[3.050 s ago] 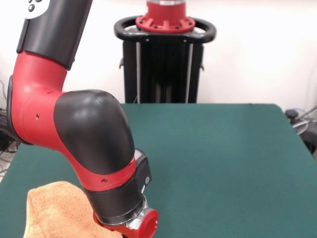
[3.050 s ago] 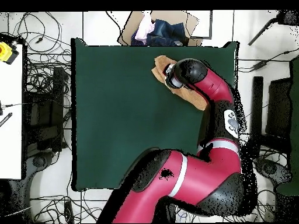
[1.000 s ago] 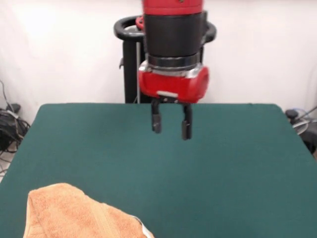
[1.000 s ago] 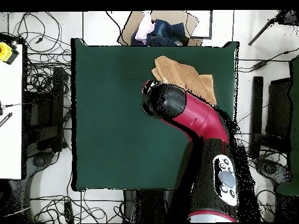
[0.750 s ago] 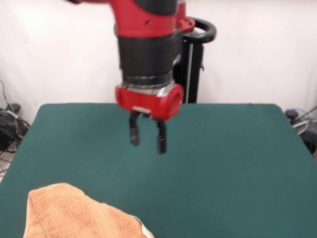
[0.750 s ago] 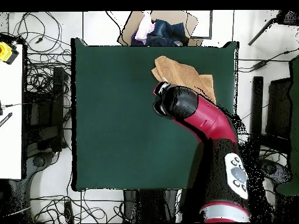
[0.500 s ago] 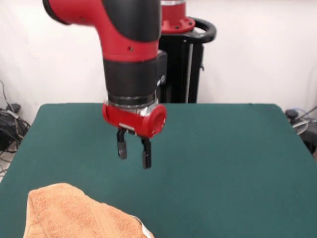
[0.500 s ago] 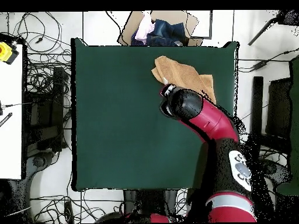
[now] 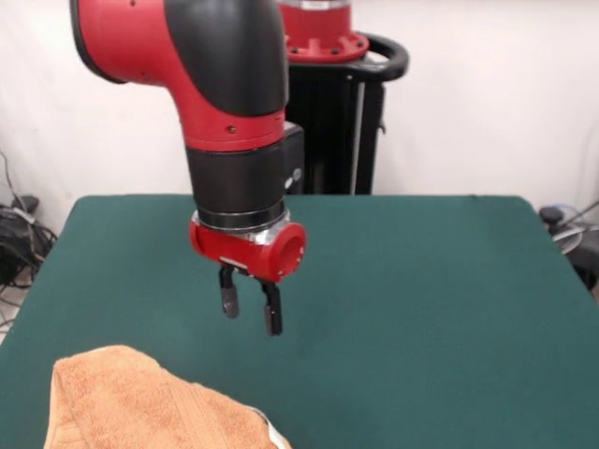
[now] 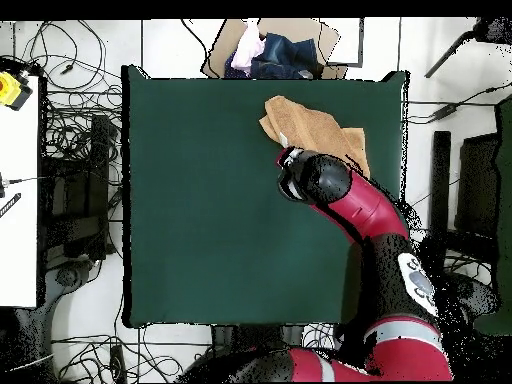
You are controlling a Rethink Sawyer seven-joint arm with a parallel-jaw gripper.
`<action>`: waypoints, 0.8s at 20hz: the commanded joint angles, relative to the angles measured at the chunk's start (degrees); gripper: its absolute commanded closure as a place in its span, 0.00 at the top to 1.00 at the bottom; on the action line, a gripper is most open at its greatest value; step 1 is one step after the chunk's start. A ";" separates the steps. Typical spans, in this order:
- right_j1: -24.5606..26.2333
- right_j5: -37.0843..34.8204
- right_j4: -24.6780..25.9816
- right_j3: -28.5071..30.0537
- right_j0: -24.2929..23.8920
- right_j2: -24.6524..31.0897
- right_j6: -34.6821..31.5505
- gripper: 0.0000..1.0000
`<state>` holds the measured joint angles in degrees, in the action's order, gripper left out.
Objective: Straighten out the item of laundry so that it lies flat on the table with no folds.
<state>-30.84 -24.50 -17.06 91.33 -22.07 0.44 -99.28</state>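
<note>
One gripper [image 9: 249, 311] hangs above the table [image 9: 430, 299] with its two fingers [image 9: 272, 320] fully apart, holding nothing. One towel [image 9: 140, 400] lies bunched and folded below it and off to the side, near the table's corner, apart from the fingers, with one small white tag [image 9: 273, 436] at its edge.

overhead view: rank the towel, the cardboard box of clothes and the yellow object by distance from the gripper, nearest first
1. Towel: just above the gripper in this view, near the table's top edge.
2. Cardboard box of clothes: off the table, beyond its top edge.
3. Yellow object: far left, on the white surface beside the table.
</note>
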 commanded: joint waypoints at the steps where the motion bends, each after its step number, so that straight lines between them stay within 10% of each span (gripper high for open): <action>1: 0.12 -2.27 3.08 4.50 -3.81 7.04 -0.15 1.00; 16: -0.64 -5.49 5.15 6.99 -9.94 11.34 1.31 1.00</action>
<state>-30.97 -24.52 -15.53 92.05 -31.06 5.49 -99.28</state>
